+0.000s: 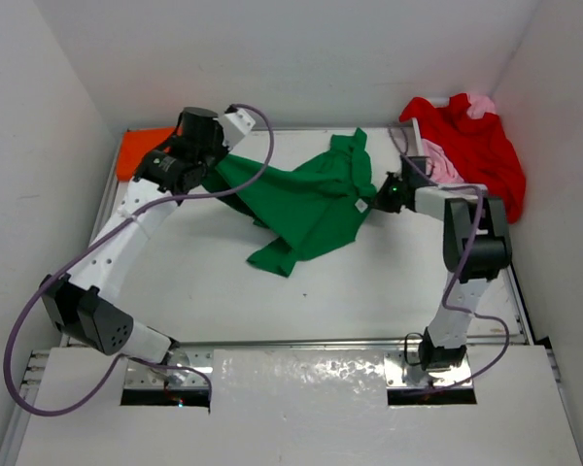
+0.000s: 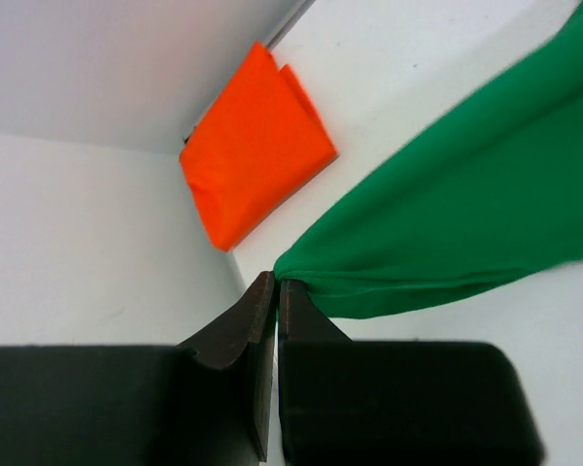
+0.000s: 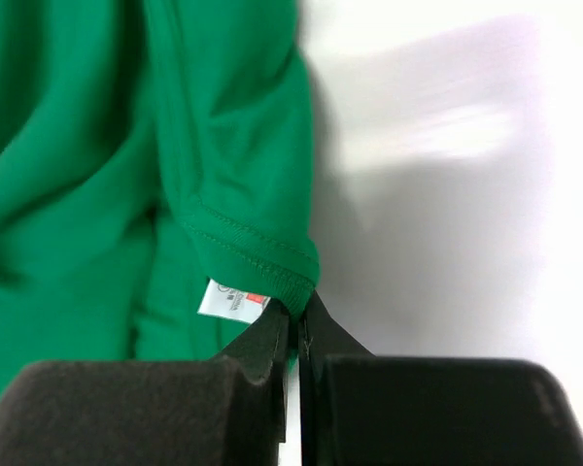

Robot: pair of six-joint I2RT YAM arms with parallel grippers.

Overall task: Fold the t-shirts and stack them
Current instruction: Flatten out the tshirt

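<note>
1. Both pincers are clenched on the green shirt [image 1: 301, 209]: the left pincer [image 2: 275, 283] on a gathered edge, the right pincer [image 3: 296, 309] on a hem beside the label [image 3: 233, 299].
2. Draw them apart evenly (no jerks), then lay it flat on the bench [image 1: 369, 291].
3. Only the top view shows the shirt bunched between the arms, with the red shirt [image 1: 481, 146] and pink shirt [image 1: 443, 171] heaped far right. The left wrist view shows the orange shirt [image 2: 257, 146] folded.

White walls [image 1: 301, 49] around white table [image 1: 301, 291]

Green t-shirt [image 1: 306, 209] rumpled mid-table; orange t-shirt [image 2: 257, 146] folded
</note>
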